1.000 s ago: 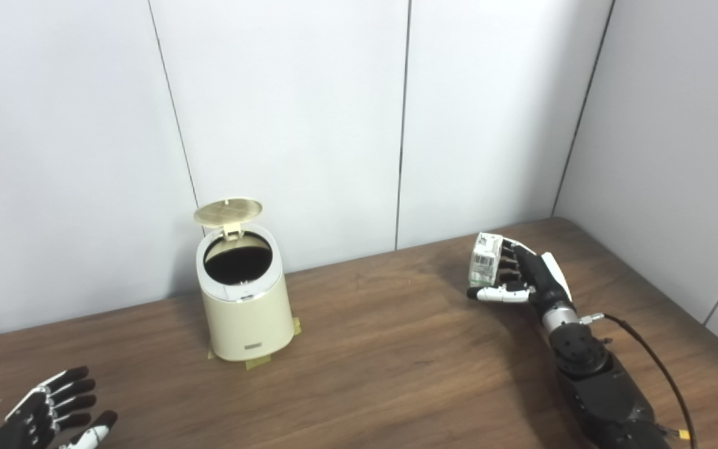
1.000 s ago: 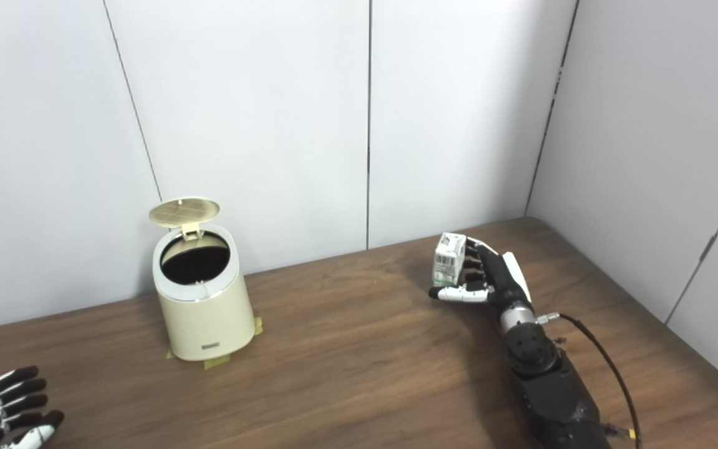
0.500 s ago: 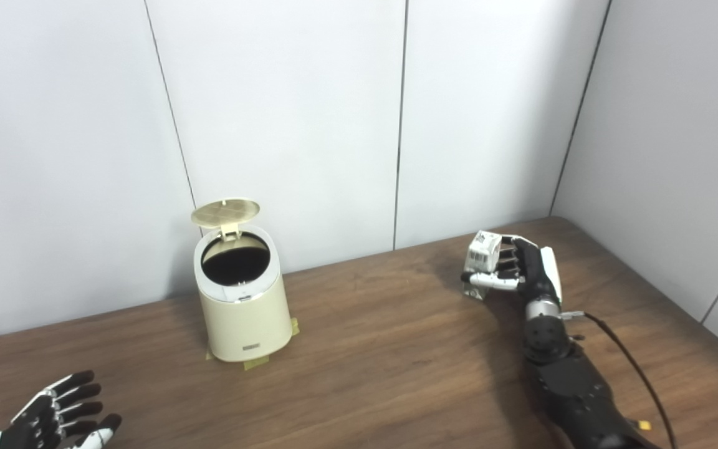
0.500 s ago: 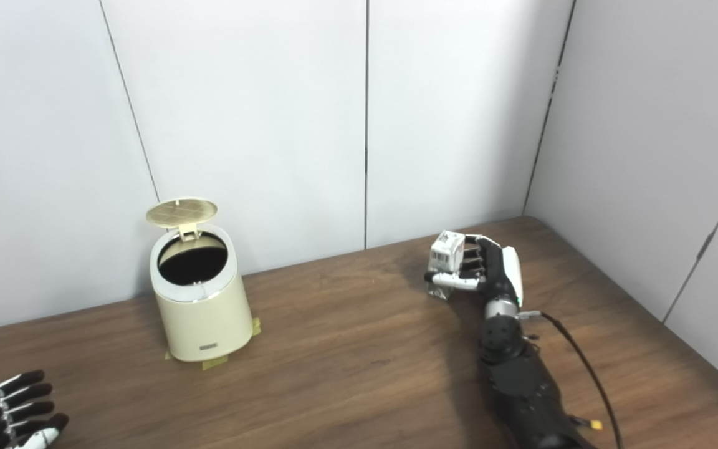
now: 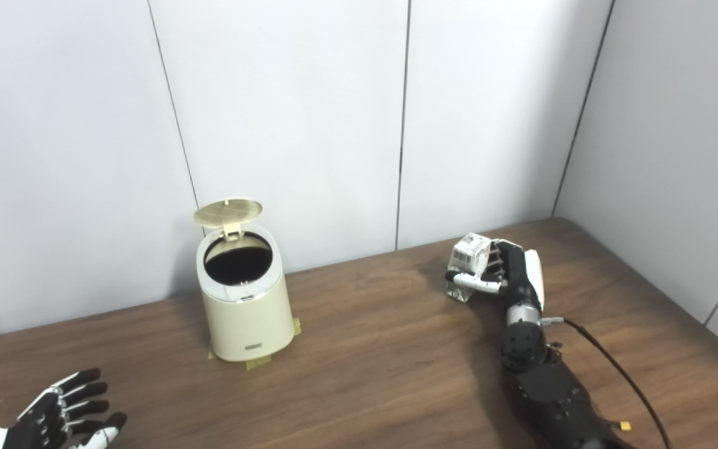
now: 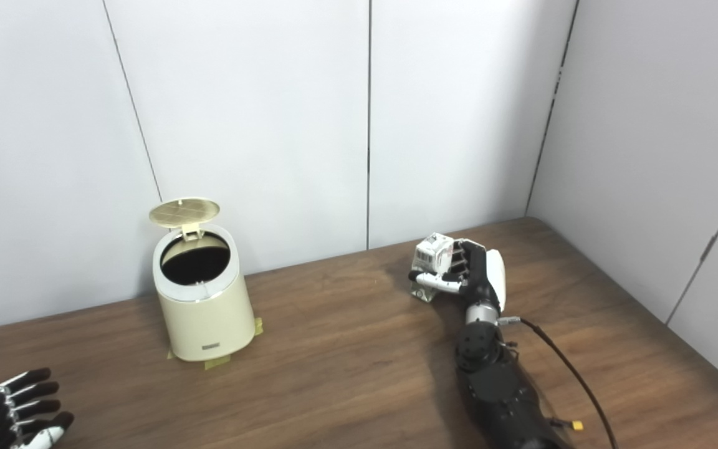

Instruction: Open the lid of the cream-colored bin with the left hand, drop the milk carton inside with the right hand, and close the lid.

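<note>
Bright, even light; soft shadows; slightly soft focus

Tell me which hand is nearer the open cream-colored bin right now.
Hard to call; roughly equal. The left hand lies open at the table's near-left corner, in front of the cream-colored bin. The right hand, holding the white milk carton, is off to its right.
</note>
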`<state>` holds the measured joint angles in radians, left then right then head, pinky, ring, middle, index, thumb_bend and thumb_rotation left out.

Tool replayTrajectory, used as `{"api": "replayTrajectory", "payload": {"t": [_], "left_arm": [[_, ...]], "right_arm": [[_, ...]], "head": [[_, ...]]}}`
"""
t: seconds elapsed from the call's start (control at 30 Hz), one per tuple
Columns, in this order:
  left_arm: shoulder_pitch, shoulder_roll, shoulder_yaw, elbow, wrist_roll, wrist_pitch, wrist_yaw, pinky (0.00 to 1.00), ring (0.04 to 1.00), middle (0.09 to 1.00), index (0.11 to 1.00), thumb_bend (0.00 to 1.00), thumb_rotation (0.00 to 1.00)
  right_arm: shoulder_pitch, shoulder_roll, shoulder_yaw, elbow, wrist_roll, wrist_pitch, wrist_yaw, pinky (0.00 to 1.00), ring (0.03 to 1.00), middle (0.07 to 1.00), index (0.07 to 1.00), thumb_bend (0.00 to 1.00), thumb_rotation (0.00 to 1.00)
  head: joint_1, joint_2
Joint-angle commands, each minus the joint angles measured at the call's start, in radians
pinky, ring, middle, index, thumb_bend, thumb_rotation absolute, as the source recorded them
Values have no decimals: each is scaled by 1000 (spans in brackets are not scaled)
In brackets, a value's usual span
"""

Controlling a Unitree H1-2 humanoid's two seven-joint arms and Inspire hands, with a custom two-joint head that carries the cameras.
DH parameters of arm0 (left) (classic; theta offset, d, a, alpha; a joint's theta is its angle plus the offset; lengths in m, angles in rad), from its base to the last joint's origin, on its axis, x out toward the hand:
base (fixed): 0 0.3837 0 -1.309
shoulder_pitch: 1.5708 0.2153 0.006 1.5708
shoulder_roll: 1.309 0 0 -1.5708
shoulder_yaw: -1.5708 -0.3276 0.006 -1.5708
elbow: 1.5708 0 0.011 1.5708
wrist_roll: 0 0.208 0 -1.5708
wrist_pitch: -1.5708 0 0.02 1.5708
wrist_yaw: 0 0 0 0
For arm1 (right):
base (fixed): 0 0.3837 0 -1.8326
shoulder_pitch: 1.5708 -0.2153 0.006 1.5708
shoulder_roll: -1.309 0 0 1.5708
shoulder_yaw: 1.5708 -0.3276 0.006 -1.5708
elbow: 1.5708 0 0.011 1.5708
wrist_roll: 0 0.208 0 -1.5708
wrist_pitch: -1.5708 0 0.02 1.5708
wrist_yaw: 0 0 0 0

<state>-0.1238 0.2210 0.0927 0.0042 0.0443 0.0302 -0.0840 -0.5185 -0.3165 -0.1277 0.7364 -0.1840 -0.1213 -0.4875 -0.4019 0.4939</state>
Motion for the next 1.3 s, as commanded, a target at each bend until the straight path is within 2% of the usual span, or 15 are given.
{"api": "replayTrajectory", "payload": {"t": [0.0, 0.2, 0.27, 0.4, 0.53, 0.67, 0.83, 1.03, 1.27], "left_arm": [[-29, 16, -2, -9, 2, -32, 2, 583, 661, 712, 743, 579, 0], [-30, 14, -10, 7, 14, -59, 6, 597, 659, 707, 736, 565, 0], [-29, 13, -13, 16, 15, -70, 7, 605, 665, 716, 744, 559, 0], [-27, 5, -23, 34, 27, -88, 16, 627, 677, 721, 749, 577, 0], [-22, -9, -31, 46, 43, -102, 29, 626, 670, 711, 743, 606, 11], [-17, -26, -42, 50, 64, -114, 41, 618, 652, 697, 733, 633, 24], [-13, -57, -53, 42, 60, -91, 53, 616, 660, 700, 733, 638, 33], [-23, -82, -70, 61, 78, -107, 70, 600, 662, 701, 727, 643, 62], [-28, -110, -84, 66, 80, -108, 80, 610, 671, 700, 726, 659, 91]], "right_arm": [[-48, -5, 0, -99, -11, 11, 4, 305, 368, 448, 515, 528, 0], [-57, 40, 38, -292, -31, 74, 62, 299, 368, 462, 502, 531, 0], [-69, 55, 47, -328, -10, 67, 102, 311, 371, 468, 496, 531, 0], [-106, 76, 86, -376, -58, 96, 128, 288, 349, 458, 500, 531, 1], [-149, 114, 104, -403, -76, 120, 142, 281, 353, 488, 472, 531, 0], [-182, 160, 109, -428, -69, 156, 160, 297, 356, 475, 479, 533, 0], [-216, 239, 98, -454, -37, 186, 169, 276, 333, 465, 489, 532, 0], [-244, 328, 92, -447, -6, 181, 165, 260, 317, 451, 511, 528, 0], [-263, 380, 110, -425, -28, 182, 154, 257, 320, 435, 522, 526, 0]], "head": [[6, 1], [46, -2], [63, -4], [111, -10], [173, -19], [229, -26], [297, -27], [345, -29], [374, -29]]}}
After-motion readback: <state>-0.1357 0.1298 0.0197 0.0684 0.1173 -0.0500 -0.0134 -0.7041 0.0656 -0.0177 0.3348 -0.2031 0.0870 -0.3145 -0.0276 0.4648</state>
